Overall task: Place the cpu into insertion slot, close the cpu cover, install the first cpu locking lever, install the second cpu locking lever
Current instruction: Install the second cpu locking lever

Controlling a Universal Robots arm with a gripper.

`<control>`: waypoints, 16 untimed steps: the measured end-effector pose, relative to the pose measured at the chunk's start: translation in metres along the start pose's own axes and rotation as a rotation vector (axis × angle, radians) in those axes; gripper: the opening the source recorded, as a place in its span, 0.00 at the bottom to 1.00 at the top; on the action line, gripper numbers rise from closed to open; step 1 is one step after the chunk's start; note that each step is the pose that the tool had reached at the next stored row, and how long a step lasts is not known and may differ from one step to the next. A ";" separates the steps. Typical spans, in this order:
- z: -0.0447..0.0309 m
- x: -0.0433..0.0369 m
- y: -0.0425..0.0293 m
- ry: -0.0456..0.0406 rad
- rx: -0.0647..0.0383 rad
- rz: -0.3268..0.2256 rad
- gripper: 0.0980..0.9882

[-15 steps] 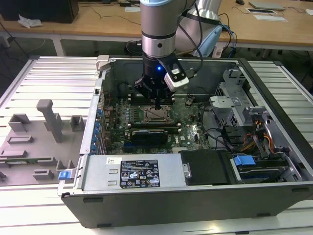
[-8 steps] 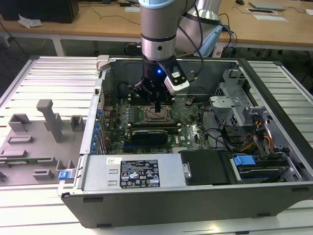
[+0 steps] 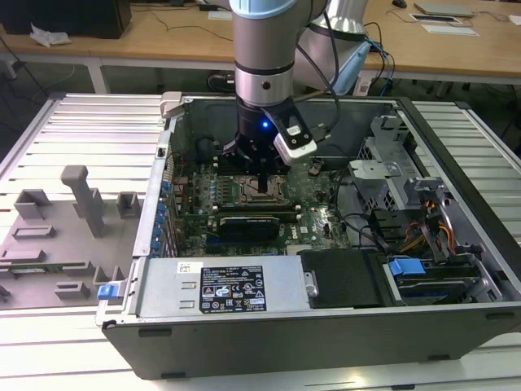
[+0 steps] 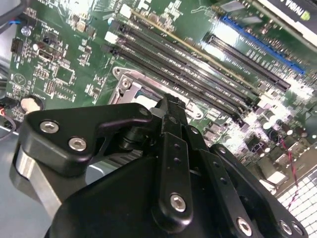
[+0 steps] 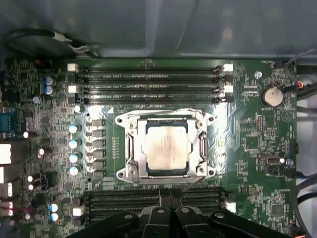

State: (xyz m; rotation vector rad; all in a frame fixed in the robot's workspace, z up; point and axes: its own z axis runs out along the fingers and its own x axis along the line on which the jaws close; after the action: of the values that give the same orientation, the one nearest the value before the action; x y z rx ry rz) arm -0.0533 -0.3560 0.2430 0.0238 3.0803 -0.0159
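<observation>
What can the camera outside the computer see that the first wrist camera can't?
The exterior view alone takes in the whole open computer case, the grey ribbed table it lies on, the grey fixture blocks beside it, and the robot arm reaching down. The first wrist view alone gives a close look at the cpu, seated in its socket with the cpu cover closed around it. Both show the green motherboard and the gripper above the socket.

Bright, even light; white glare patches on the motherboard [image 4: 277, 114].
</observation>
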 end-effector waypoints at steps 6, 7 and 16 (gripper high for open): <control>0.0003 -0.0002 -0.0018 0.0337 -0.001 0.000 0.01; 0.0004 -0.0009 -0.0029 0.0806 -0.005 -0.001 0.01; 0.0048 0.0041 -0.0065 0.0734 -0.015 0.000 0.01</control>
State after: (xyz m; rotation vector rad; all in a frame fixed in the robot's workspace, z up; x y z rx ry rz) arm -0.0573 -0.3624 0.2380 0.0236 3.1536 0.0085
